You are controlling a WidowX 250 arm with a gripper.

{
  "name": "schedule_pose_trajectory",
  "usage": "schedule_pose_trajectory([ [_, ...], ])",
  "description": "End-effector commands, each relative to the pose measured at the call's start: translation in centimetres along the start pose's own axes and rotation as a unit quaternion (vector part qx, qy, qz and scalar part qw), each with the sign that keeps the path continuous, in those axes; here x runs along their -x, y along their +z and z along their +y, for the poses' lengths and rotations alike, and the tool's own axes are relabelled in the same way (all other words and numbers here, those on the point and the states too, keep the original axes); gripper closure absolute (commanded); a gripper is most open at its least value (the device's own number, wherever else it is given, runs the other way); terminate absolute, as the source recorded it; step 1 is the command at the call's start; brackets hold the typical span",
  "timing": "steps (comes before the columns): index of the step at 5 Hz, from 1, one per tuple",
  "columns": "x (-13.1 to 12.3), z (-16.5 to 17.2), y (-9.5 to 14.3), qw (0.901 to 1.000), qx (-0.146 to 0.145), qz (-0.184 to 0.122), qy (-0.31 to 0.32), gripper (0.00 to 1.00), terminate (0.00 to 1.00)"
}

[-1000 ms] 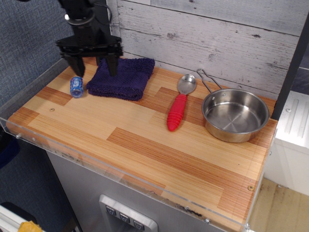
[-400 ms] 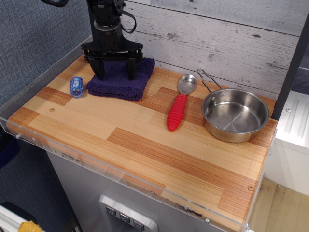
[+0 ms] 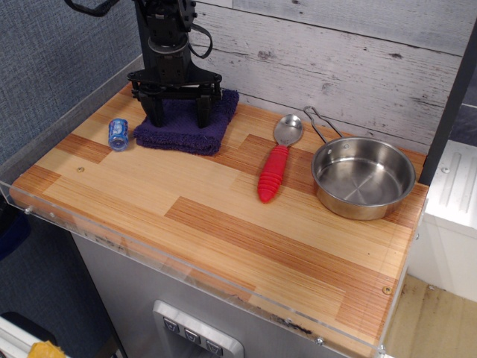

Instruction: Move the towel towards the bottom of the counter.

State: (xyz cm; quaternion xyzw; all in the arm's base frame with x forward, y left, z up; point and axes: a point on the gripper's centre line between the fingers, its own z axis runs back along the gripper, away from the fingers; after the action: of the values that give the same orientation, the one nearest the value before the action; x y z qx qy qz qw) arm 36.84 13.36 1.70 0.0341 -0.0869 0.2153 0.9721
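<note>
- Two black fingers of the robot's dark gripper (image 3: 179, 118) stand spread wide over the dark purple-navy knitted towel (image 3: 186, 123), tips down on or just above the cloth; contact cannot be told, and nothing is clamped between them.
- That wide spread suits a flat cloth: closing the fingers would bunch a fold of it to pull by.
- Lying at the far left of the striped light and reddish-brown wooden counter (image 3: 223, 224), close to the grey-white plank wall, the towel has its whole trip towards the near acrylic-rimmed edge yet to make.
- Just left of the towel lies a small blue can (image 3: 118, 133), near enough to be knocked in a careless drag.
- Well to the right, the red-handled steel spoon (image 3: 275, 164) and round steel pan (image 3: 363, 177) sit clear of a straight pull.
</note>
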Motion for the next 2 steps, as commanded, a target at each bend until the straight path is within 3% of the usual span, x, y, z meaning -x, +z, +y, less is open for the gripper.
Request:
schedule_pose_trajectory([
  [1, 2.8, 1.2, 0.0, 0.9996, -0.014, 0.018, -0.016, 0.00, 0.00],
  [2, 4.3, 1.7, 0.6, 0.9992, -0.020, 0.020, -0.028, 0.00, 0.00],
])
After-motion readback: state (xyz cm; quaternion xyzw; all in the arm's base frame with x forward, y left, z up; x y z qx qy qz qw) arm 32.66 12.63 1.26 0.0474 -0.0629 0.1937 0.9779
